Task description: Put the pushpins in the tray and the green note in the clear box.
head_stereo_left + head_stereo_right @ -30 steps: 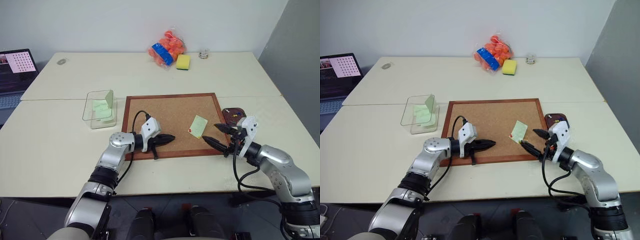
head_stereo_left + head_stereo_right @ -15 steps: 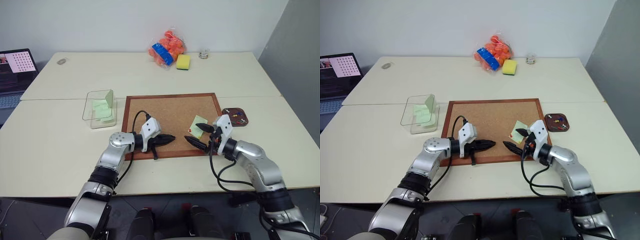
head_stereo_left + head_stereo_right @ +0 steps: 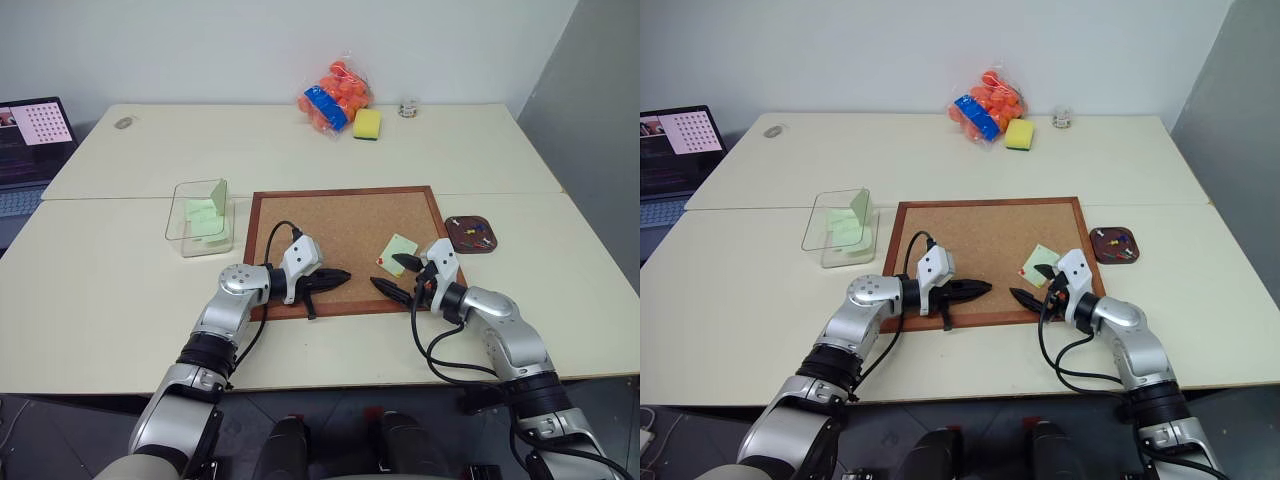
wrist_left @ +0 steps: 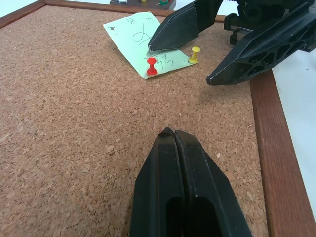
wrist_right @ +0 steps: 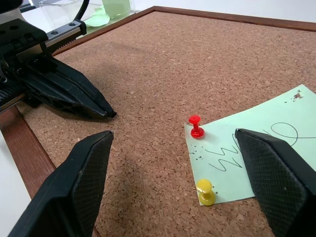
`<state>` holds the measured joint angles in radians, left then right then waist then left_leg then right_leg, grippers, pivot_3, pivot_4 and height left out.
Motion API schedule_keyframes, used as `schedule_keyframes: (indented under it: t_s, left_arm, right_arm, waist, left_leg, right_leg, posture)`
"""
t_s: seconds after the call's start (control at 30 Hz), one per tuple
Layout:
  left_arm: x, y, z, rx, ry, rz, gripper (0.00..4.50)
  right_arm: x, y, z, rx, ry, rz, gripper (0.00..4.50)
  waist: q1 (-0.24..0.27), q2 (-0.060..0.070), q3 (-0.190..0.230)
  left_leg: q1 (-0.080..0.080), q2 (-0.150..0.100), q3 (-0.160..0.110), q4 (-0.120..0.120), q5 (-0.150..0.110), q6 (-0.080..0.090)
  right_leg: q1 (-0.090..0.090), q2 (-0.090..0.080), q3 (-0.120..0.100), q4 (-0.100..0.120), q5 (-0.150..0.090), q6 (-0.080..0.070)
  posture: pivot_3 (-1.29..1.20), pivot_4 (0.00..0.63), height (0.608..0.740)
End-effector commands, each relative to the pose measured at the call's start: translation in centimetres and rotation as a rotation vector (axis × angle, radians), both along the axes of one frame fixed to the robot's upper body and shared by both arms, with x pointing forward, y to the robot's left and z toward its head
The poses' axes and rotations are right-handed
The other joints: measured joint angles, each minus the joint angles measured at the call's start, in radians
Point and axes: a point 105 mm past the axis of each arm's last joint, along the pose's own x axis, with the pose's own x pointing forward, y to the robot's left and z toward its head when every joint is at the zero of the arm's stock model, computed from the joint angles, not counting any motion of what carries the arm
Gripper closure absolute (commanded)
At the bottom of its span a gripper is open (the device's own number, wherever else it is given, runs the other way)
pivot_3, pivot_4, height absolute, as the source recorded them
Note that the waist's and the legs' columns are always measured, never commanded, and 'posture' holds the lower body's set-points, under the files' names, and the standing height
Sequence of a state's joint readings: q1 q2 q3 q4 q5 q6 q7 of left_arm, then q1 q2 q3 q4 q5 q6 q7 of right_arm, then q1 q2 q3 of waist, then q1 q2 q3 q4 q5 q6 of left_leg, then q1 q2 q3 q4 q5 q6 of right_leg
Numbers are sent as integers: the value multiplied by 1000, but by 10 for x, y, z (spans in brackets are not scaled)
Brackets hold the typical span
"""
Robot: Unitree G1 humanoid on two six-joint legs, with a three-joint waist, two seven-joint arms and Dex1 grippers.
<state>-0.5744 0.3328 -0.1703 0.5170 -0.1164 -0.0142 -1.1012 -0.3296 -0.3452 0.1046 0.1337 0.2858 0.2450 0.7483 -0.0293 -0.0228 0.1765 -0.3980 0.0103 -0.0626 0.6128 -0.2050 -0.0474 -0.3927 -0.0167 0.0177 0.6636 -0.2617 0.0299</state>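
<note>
— Right gripper (image 3: 398, 275) has swung in from the tray side, and now it's over the corkboard (image 3: 330, 225), fingers spread wide around the green note's (image 3: 398, 248) near corner, empty!

— Red pin (image 5: 196, 126) and yellow pin (image 5: 205, 191) both stuck in that note. Left gripper (image 3: 343, 274)?

— Clamped shut, empty, parked at nine o'clock from the note. Tray (image 3: 471, 233) at three o'clock, clear box (image 3: 200, 217) far off at nine.

Unreadable scribbles on green note (image 5: 256, 148)

Left hand (image 3: 340, 275) closed, right hand (image 3: 396, 276) agape.
</note>
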Motion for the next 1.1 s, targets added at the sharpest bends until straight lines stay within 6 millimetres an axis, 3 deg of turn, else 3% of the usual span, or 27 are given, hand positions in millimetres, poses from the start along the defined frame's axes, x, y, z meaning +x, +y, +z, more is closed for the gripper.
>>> schedule_keyframes:
  t_s: [0.03,0.43,0.6,0.83,1.1]
  left_arm:
    - [0,0,1,7,-13,-2,4500]
    - [-2,1,0,8,-9,-4,4500]
    - [-1,1,-1,8,-9,-2,4500]
    - [0,0,-1,7,-10,2,4500]
    - [-1,0,-1,4,-9,3,4500]
  right_arm:
    - [1,4,10,8,-47,20,931]
    - [0,0,6,-6,-35,12,3627]
    - [2,-2,7,-12,-38,4,4490]
    - [6,-5,10,-17,-58,-27,4490]
    - [14,-11,58,159,-111,-99,4490]
  waist:
    - [0,0,0]
    - [0,0,0]
    - [0,0,0]
    - [0,0,0]
    - [0,0,0]
  left_leg:
    - [0,0,0,0,0,0]
    - [0,0,0,0,0,0]
    - [0,0,0,0,0,0]
    - [0,0,0,0,0,0]
    - [0,0,0,0,0,0]
  right_leg:
    - [0,0,0,0,0,0]
    - [0,0,0,0,0,0]
    - [0,0,0,0,0,0]
    - [0,0,0,0,0,0]
    - [0,0,0,0,0,0]
  posture:
    - [0,150,740]
    - [0,150,740]
    - [0,150,740]
    - [0,150,740]
    - [0,150,740]
